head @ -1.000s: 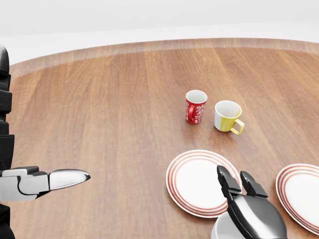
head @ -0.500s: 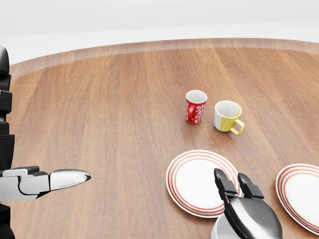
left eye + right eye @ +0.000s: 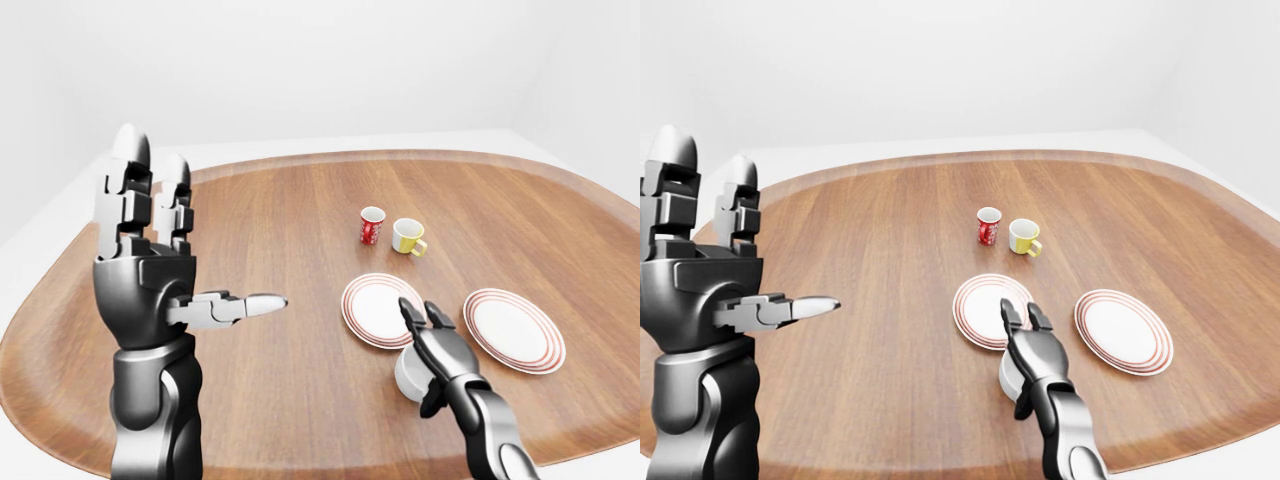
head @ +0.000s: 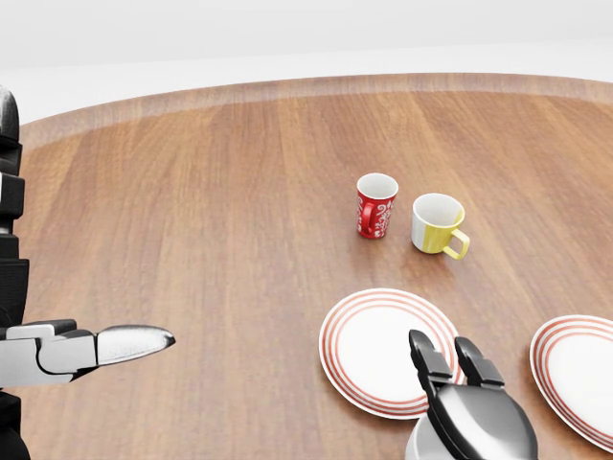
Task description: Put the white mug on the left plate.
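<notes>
Two hands: right hand [image 3: 428, 345] over white mug [image 3: 408, 372] beside left plate [image 3: 377, 308]; left hand [image 3: 150, 270] open-fingered.

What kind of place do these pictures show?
Probably a simulated tabletop test scene, not a real room: a large rounded wooden table against plain white surroundings, set only with two red-rimmed plates and some mugs, including a red mug and a yellow mug.

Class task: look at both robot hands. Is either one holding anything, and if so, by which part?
The right robot hand lies over the white mug from above, but a closed grip cannot be told. The left robot hand holds nothing.
</notes>
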Robot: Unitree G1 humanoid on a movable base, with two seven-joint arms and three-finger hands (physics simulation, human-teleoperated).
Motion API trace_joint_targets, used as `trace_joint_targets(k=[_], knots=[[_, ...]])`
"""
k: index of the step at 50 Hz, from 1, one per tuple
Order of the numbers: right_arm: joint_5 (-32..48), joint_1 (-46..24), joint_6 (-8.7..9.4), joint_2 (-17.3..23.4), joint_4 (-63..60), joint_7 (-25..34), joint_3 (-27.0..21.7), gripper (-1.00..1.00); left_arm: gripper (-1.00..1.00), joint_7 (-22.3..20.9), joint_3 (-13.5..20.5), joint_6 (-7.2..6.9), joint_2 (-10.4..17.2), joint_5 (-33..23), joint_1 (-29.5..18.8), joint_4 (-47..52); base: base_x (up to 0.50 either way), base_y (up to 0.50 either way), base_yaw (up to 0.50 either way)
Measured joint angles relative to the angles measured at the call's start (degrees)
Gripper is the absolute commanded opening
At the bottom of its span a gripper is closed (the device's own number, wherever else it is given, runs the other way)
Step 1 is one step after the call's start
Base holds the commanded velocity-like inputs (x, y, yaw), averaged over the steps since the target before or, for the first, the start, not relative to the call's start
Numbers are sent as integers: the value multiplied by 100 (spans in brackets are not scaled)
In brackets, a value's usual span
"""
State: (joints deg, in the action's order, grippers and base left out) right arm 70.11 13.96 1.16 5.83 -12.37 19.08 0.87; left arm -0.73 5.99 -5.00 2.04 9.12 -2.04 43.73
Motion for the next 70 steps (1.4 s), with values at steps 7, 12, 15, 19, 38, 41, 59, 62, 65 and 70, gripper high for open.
trace_joint_targets(k=[7, 12, 15, 19, 38, 41, 59, 62, 65, 70], knots=[[48, -9, -6, 11, 76, -58, 27, 100, 89, -2, 3, 0, 1, 1, 0, -3, 0, 0, 0], [88, -16, -6, 14, 106, -80, 56, 100, 90, -3, 0, 0, 0, -1, 4, -3, 0, 0, 0], [109, -24, -7, 18, 130, -95, 71, 100, 89, -3, 2, 0, 0, 0, 3, -3, 0, 0, 0], [143, -30, -7, 25, 155, -110, 88, 100, 89, -2, 1, 0, 0, 0, 3, -3, 0, 0, 0], [263, -114, 33, 42, 446, -213, 176, 100, 89, 2, 5, 0, 0, 2, 4, 7, 0, 0, 0], [267, -132, 43, 47, 504, -232, 190, 100, 89, 2, 6, 0, 1, 1, 4, 9, 0, 0, 0], [272, -221, 39, 89, 850, -371, 274, -84, 89, 0, 11, 0, 1, 1, 8, -1, 0, 0, 0], [278, -222, 19, 99, 733, -303, 290, -100, 89, 0, 13, 0, 1, 1, 7, -9, 0, 0, 0], [305, -217, -18, 108, 800, -333, 298, -100, 89, 0, 14, 0, 1, 1, 7, -19, 0, 0, 0], [284, -193, -61, 114, 830, -321, 316, -100, 90, 1, 17, 0, 2, 2, 5, -31, 0, 0, 0]])
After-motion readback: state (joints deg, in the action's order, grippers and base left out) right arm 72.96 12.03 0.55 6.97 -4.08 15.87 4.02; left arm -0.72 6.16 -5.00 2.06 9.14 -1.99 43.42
